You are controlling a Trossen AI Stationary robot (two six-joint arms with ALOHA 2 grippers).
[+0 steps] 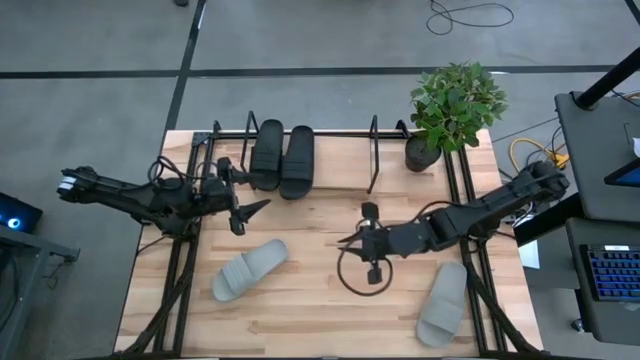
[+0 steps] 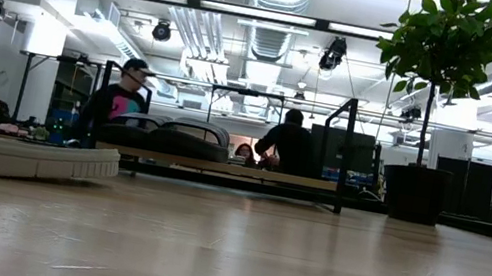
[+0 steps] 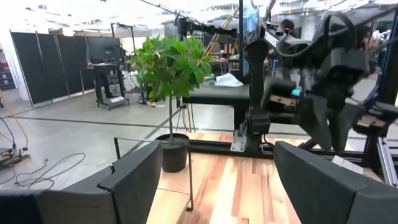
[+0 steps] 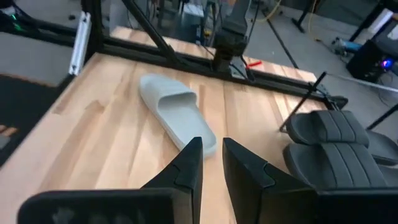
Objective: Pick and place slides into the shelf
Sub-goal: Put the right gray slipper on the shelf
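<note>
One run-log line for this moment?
two black rubber slides: in wire shelf | two light grey slides: on table | left gripper: open, empty | right gripper: nearly shut, empty

Probably a robotics lab: exposed ceiling ducts (image 2: 280, 2), monitors (image 2: 345, 151), seated people (image 2: 287, 145) behind.

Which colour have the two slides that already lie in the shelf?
Black slides, side by side in the shelf; the high view shows them best.

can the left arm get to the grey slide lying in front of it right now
Probably yes. The left gripper is open and empty, and the grey slide lies just beyond it on bare table, with nothing between them.
</note>
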